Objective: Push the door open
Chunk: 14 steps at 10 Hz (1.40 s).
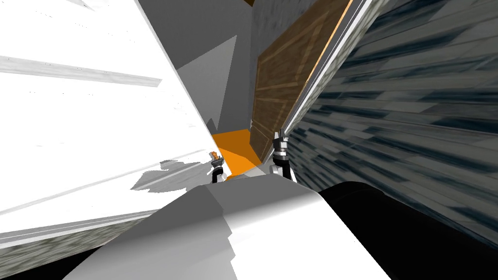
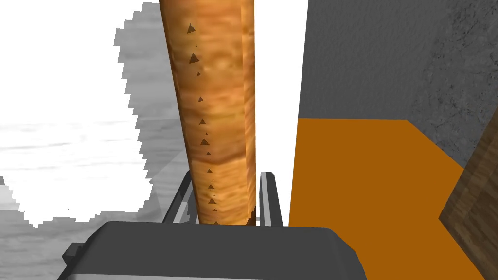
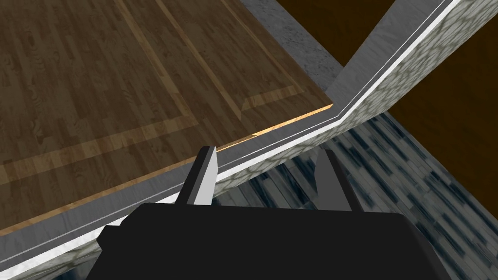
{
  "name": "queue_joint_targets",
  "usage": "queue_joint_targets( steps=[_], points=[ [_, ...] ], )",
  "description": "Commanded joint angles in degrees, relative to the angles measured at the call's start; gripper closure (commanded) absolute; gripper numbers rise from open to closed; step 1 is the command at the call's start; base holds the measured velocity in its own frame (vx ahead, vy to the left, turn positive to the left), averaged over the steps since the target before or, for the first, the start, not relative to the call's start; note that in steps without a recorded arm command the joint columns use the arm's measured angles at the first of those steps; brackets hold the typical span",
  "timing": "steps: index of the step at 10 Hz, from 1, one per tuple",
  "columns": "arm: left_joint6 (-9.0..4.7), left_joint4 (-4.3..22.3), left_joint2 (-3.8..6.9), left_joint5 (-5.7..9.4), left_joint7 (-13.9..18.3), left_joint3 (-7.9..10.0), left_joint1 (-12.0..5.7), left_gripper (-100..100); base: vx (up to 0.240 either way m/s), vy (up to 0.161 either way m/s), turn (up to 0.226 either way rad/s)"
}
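The brown wooden door [image 1: 282,82] stands swung away ahead of me, its panelled face [image 3: 121,87] with lighter inlaid strips. My right gripper [image 1: 281,133] is open at the door's edge by the grey frame [image 3: 292,131]; nothing lies between its fingers [image 3: 204,177]. My left gripper [image 1: 215,156] sits lower, close to the white wall, shut on a long orange-brown wood-grained bar [image 2: 219,97] that runs out from between its fingers [image 2: 270,194]. The door's corner [image 2: 474,209] shows beside that hand.
A white wall [image 1: 73,121] runs close on my left, a dark blue-streaked wall [image 1: 413,121] close on my right. An orange floor [image 1: 236,148] lies through the opening, with grey walls [image 2: 389,58] behind it. A stone-patterned wall edge [image 3: 389,82] borders the frame.
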Motion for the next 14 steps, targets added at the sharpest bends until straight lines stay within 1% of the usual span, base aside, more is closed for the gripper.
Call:
queue_joint_targets(
  steps=[1,2,4,5,6,8,9,10,11,13,14],
  points=[
    [-1.06,0.2,1.42,0.77,-0.4,1.61,-0.43,100,0.171,-0.009,0.029],
    [-1.16,0.1,1.72,1.23,-0.7,2.35,-0.29,100,0.186,-0.01,0.025],
    [-1.16,0.1,1.72,1.23,-0.7,2.35,-0.29,100,0.094,0.011,-0.003],
    [-1.33,-0.2,2.09,1.95,-1.1,3.49,-0.07,100,0.127,0.006,0.006],
    [-1.38,-0.3,2.2,2.2,-1.2,3.88,0.0,100,0.162,-0.003,0.023],
    [-1.38,-0.3,2.2,2.2,-1.2,3.88,0.0,100,0.065,-0.002,0.007],
    [-1.5,-0.5,2.35,2.7,-1.5,4.67,0.15,100,0.061,0.006,0.011],
    [-1.5,-0.5,2.35,2.7,-1.5,4.67,0.15,100,0.075,0.0,0.014],
    [-1.61,-0.7,2.46,3.2,-1.8,5.47,0.3,100,0.099,-0.008,0.009],
    [-1.61,-0.7,2.46,3.2,-1.8,5.47,0.3,100,0.065,0.01,0.008],
    [-1.73,-0.8,2.5,3.71,-2.1,6.28,0.46,100,0.09,0.002,0.004]
  ],
)
